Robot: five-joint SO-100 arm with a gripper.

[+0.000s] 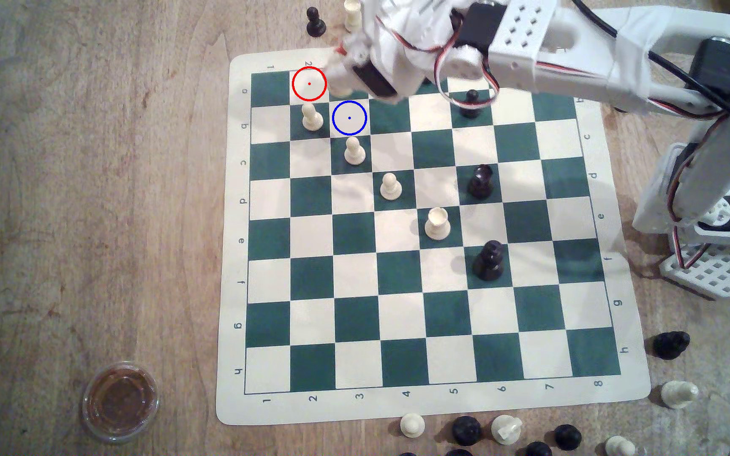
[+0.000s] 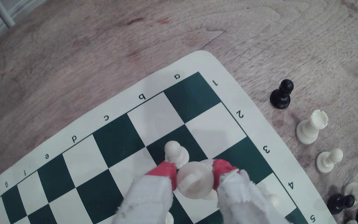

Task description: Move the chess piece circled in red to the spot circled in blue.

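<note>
Cream-white and seen from above in the wrist view, the tall chess piece (image 2: 195,182) sits clamped between the red fingertips (image 2: 163,171) of the hand (image 2: 194,174), whose cloth-wrapped fingers close on it from both sides. In the exterior view only the piece's lower part (image 1: 342,90) peeks out under the hand (image 1: 345,65), on the dark square just to the exterior view's right of the red ring (image 1: 309,83) and directly above the blue-ringed square (image 1: 349,118). The red-ringed square itself is bare. The wrist view shows neither ring; it shows a cream pawn (image 2: 175,153) just beyond the fingertips.

On the board (image 1: 442,407) the exterior view shows three cream pawns, one cream rook (image 1: 437,222) and three black pieces. A black pawn (image 1: 315,21) stands off the board's far edge on the wooden desk (image 1: 91,175). A round lidded cup (image 1: 120,401) sits near the desk's corner.
</note>
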